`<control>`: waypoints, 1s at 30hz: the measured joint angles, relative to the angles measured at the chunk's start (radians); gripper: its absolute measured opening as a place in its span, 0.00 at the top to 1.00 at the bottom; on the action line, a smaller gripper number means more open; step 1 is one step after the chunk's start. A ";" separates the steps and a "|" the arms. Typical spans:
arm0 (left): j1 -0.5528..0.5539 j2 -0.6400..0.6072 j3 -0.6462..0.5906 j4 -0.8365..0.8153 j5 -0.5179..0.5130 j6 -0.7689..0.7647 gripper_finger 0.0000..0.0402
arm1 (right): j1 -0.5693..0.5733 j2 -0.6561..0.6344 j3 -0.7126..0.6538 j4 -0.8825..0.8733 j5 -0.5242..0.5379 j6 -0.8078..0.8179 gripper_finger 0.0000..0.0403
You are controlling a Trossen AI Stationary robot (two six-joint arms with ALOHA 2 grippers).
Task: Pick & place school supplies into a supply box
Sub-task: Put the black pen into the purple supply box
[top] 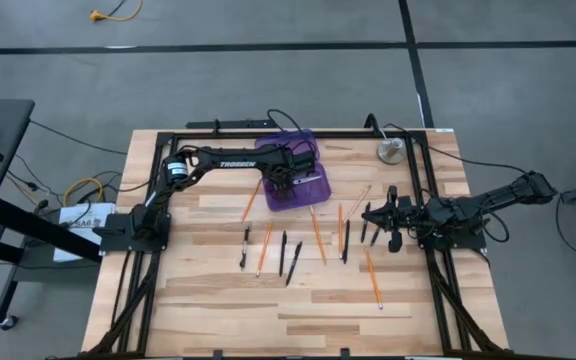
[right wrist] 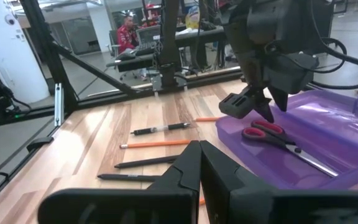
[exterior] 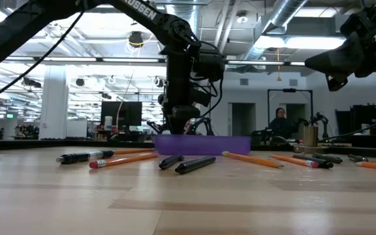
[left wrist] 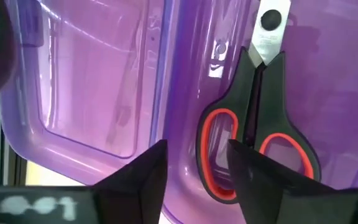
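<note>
Left gripper [left wrist: 194, 180] jaws stand spread, holding nothing, poised just above the handles of the red-handled scissors [left wrist: 260, 118]. The scissors lie flat inside the purple supply box [top: 299, 172], blades closed, clear of the jaws. The box sits open at the far middle of the bench [top: 218, 310], lid hinged back beside the tray. Right gripper [top: 372, 215] jaws pressed together, empty, parked well above the right side of the bench, pointing toward the box. Remaining supplies lie loose on the bench in front of the box: orange pencils [top: 318, 235] and black pens [top: 282, 254] scattered between the two arms, one pencil [top: 372, 277] lying nearer the front right. A grey metal disc [top: 390, 151] rests at the far right corner. A person [exterior: 281, 122] is seated in the room beyond.
</note>
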 joint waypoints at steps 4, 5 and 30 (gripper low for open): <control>0.000 0.000 0.000 0.000 -0.020 0.001 0.57 | 0.000 0.000 0.000 0.000 0.000 0.000 1.00; 0.000 0.000 0.001 -0.001 -0.029 0.001 0.57 | 0.000 0.000 0.000 0.000 0.000 0.000 1.00; -0.182 -0.369 0.306 -0.303 -0.244 -0.204 0.58 | 0.000 0.000 0.000 -0.055 0.000 0.037 1.00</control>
